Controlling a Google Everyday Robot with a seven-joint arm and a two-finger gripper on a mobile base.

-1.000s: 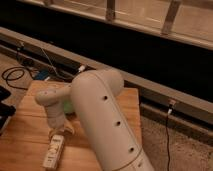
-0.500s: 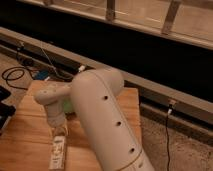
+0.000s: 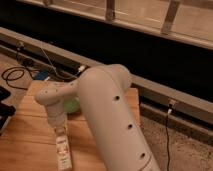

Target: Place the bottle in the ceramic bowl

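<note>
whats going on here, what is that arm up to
A robot arm is reaching down over a wooden table. Its gripper is low, right at the top end of a small bottle, which stretches from there toward the near edge. A green bowl sits just behind the gripper, partly hidden by the arm. The bottle is not in the bowl yet.

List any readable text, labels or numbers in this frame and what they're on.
No text here can be read.
Label on the bottle: small coloured marks, too blurred to read.
The gripper, at the bottle's upper end over the wooden table: no lettering visible.
The ceramic bowl, behind the arm: no lettering visible.
</note>
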